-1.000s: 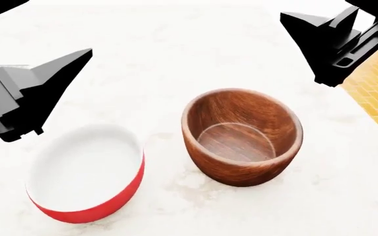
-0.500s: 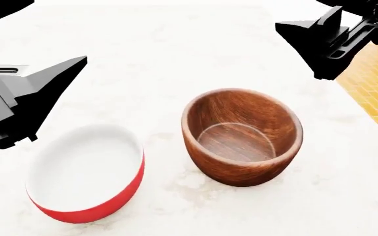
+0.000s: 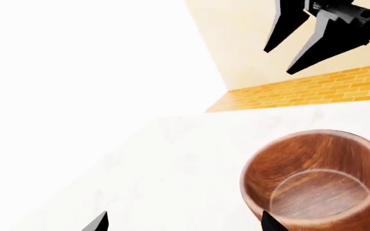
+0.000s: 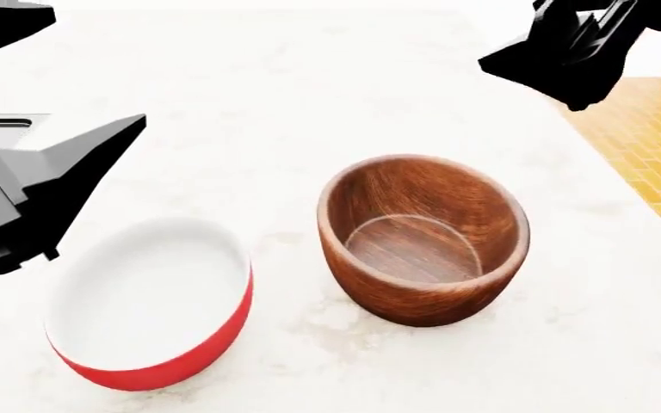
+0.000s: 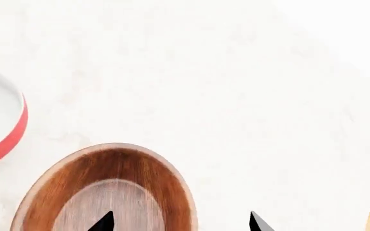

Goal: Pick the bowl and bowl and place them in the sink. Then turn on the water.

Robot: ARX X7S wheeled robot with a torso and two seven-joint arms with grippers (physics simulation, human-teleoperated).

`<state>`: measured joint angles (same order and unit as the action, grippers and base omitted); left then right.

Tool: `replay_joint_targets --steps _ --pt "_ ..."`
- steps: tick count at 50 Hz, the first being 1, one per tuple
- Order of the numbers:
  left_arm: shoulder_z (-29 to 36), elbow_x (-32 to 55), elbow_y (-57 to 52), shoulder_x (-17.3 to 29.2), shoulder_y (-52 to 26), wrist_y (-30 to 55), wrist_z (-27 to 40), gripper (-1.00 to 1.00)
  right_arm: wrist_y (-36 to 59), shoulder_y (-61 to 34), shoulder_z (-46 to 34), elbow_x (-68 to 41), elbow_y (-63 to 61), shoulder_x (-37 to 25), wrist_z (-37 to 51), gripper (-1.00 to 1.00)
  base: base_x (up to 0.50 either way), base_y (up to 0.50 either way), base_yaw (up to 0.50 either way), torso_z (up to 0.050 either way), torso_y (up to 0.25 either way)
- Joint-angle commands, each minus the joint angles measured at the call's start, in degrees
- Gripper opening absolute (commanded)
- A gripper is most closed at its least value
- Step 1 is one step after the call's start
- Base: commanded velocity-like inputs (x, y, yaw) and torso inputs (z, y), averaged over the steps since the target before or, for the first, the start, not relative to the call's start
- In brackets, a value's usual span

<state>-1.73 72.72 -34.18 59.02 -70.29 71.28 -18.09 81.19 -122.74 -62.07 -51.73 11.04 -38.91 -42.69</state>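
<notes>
Two bowls stand side by side on the white counter. The red bowl [image 4: 152, 301], white inside, sits front left, and the brown wooden bowl [image 4: 423, 237] is to its right. My left gripper [image 4: 99, 67] hangs open above and behind the red bowl, holding nothing. My right gripper [image 4: 515, 39] is open high over the back right, beyond the wooden bowl. In the right wrist view its fingertips [image 5: 104, 222] straddle the wooden bowl's [image 5: 108, 192] rim from above. The left wrist view shows the wooden bowl [image 3: 320, 183] beside one fingertip. The sink's edge shows at the left of the head view.
The white marble counter [image 4: 307, 103] runs across the whole view. Its right edge drops to a yellow brick floor [image 4: 652, 146]. The red bowl's rim [image 5: 5, 139] shows at the side of the right wrist view.
My right gripper has risen and shifted toward the back of the counter. My left gripper has drifted slightly left. Both bowls are where they were.
</notes>
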Motion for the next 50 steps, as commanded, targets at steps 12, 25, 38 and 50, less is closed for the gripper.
replay_joint_targets --steps 12,25,38,50 --pt "0.09 1.12 -0.7 1.66 0.55 0.14 -0.17 1.0 -3.79 -11.91 -27.79 15.77 11.29 7.49 -29.14 1.0 0.0 0.0 0.0 0.0 0.0" --pt "-0.57 0.75 -0.94 2.7 3.19 -0.69 -0.43 1.0 -13.69 -9.4 -36.43 24.35 27.2 16.59 -40.46 1.0 0.0 0.0 0.0 0.0 0.0" --pt "-1.68 1.37 -1.29 3.76 5.1 -1.18 -0.42 1.0 -20.86 -5.44 -40.06 26.71 38.38 22.77 -44.11 1.0 0.0 0.0 0.0 0.0 0.0" --pt "-2.52 1.79 -1.47 4.47 6.05 -1.69 -0.43 1.0 -23.09 -3.76 -40.8 25.69 43.3 25.88 -44.6 1.0 0.0 0.0 0.0 0.0 0.0"
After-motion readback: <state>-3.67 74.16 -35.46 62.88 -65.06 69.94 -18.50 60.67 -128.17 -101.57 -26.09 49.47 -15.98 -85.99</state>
